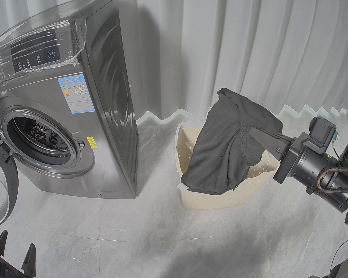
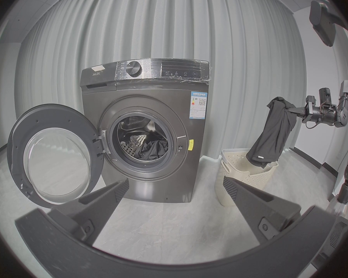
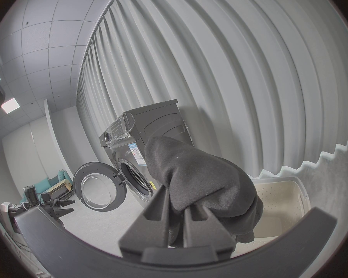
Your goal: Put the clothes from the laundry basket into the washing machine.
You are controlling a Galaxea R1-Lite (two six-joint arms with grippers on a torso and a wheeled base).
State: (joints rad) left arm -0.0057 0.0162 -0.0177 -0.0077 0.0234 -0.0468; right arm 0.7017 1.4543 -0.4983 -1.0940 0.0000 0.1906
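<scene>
**Garment** [image 1: 228, 143]: dark and limp, held up over the basket [image 1: 220, 199]. Its lower end drapes across the near rim. A small pale tag shows at the hem. What kind of garment it is cannot be told.

**Right gripper** [image 3: 178, 202]: jaws pinched tight on the garment's upper part. In the head view its fingertips are buried in the cloth. In the right wrist view the cloth mounds over both fingers [image 3: 158, 217].

**Basket**: cream, perforated walls, standing on the floor [image 1: 143, 232] to the right of the washer [image 1: 65, 116] and apart from it. The garment hides most of its inside, so its contents cannot be made out.

**Washer**: grey front-loader. Its door [image 2: 54, 155] is swung wide open, and the head view's left edge cuts the door off.

**Drum** [image 2: 143, 139]: dark clothes [image 2: 152, 149] lie in a heap low inside. Single pieces cannot be told apart.

**Left gripper** [image 2: 176, 183]: low, facing the washer's front, jaws spread wide with nothing between them. In the head view only its tips rise from the bottom-left corner.

**Curtain** [image 1: 239, 39]: pale, pleated, behind the washer and basket.
</scene>
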